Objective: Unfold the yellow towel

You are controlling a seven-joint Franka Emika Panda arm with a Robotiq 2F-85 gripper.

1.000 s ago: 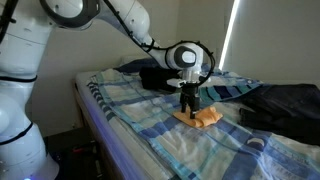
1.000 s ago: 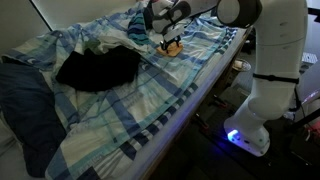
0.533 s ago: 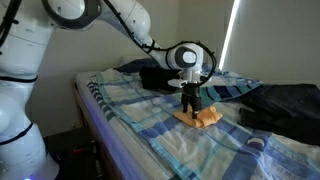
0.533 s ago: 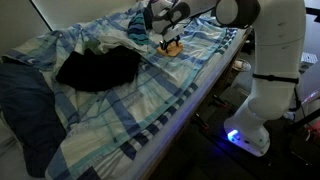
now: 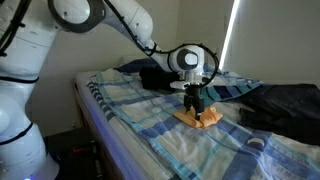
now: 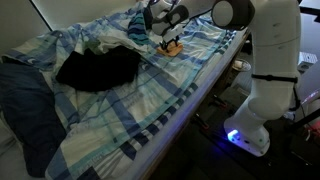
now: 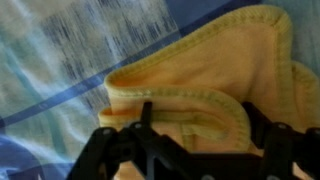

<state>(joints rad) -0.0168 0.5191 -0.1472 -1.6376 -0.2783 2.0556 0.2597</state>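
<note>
With the gripper (image 7: 198, 113) spread astride the towel (image 7: 230, 60) on the bed (image 5: 125, 112), I judge the cloth light and limp: pinch only the top hemmed layer.

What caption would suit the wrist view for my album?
Open tool poised over the folded yellow towel on a blue-white plaid bedsheet.
</note>
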